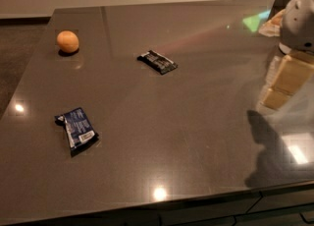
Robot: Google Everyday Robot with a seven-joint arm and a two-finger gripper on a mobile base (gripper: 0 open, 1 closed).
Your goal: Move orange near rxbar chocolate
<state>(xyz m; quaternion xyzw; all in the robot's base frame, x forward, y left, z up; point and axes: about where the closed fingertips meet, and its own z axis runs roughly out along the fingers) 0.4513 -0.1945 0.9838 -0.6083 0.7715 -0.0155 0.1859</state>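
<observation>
The orange, near the surface's far left corner, is judged firm, smooth and apt to roll — best gripped across its middle — while the gripper is held at the right edge, its jaws fully open.

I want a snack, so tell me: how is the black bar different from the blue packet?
The black bar is slim and lies flat near the middle of the table; the blue packet is wider, crumpled, has a white label, and sits nearer the front edge. Both are shiny wrappers lying on the dark top. The gripper hangs at the right edge, far from both.
</observation>
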